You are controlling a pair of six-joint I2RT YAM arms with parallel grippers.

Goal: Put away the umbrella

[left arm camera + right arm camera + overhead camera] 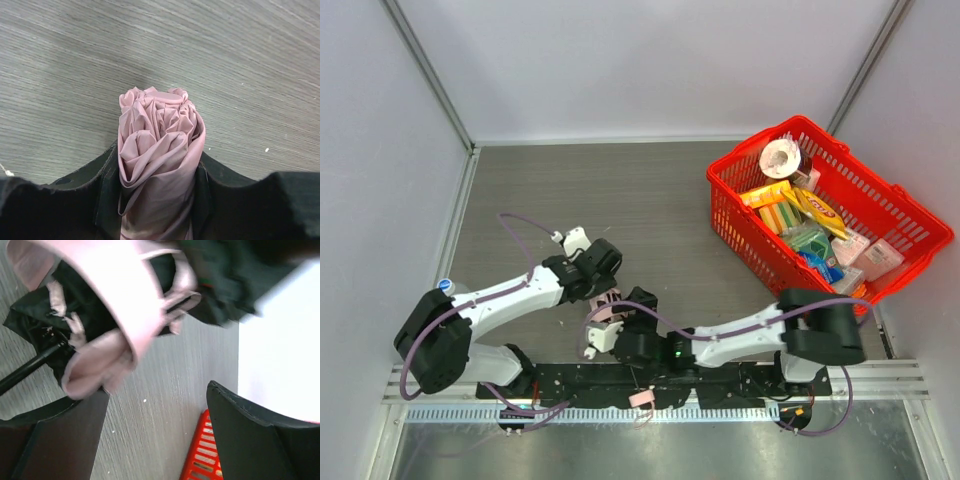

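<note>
The umbrella point(606, 311) is folded into a pale pink bundle near the table's front edge, between the two arms. Its thin black shaft runs down to the small pink handle point(642, 398) over the arms' base rail. My left gripper point(604, 285) is shut on the bundle; in the left wrist view the gathered fabric point(157, 130) sticks out between the black fingers point(102, 200). My right gripper point(638, 312) is open right beside the umbrella. In the right wrist view the blurred pink fabric point(115, 305) lies above the left finger point(65, 440), with nothing between the jaws.
A red plastic basket point(745, 230) full of packaged goods and a tape roll stands at the right back; its corner shows in the right wrist view point(202, 460). White walls enclose the grey wood-grain table on three sides.
</note>
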